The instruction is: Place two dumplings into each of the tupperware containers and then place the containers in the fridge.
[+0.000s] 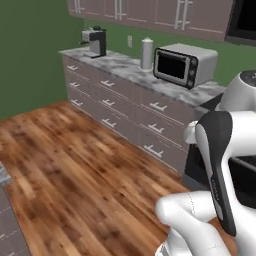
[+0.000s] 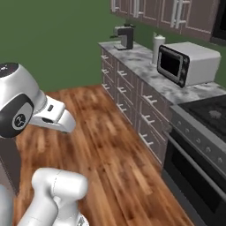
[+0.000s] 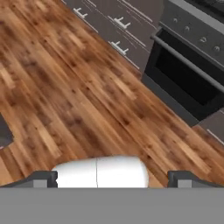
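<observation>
The gripper hangs over bare wooden floor, its two dark fingertips set wide apart with nothing between them. Ahead of it stands the black-fronted oven beside grey drawers. On the marble tabletop along the green wall sit a toaster oven, a white canister and a coffee machine. No dumplings, containers or fridge can be made out here.
</observation>
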